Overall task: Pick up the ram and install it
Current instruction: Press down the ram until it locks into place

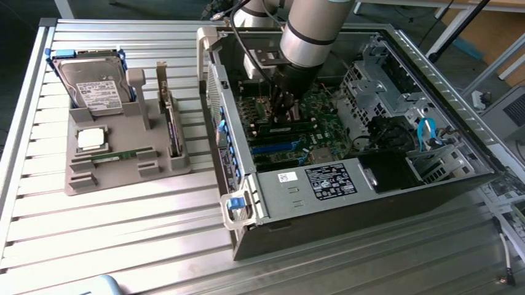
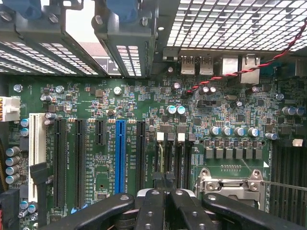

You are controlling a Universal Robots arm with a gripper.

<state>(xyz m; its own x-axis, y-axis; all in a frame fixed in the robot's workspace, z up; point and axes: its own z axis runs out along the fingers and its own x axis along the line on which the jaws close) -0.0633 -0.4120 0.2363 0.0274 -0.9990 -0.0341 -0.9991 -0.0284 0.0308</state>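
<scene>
one ram stick (image 1: 122, 156) sits in grey tray (image 1: 82, 182), exterior view's left.
claw (image 2: 164, 178) pressed together inside pc case (image 1: 345, 209), just above mobo (image 2: 144, 100) slots; can't tell if pinching anything.

A ribbed metal table (image 1: 107, 227) carries a grey tray (image 1: 123, 161) toward the exterior view's left, holding a hard drive (image 1: 92, 86), a processor (image 1: 90, 139), a ram stick (image 1: 122, 155) and an upright card (image 1: 172, 126), and beside it, on the right, an open computer case (image 1: 361, 209).
</scene>
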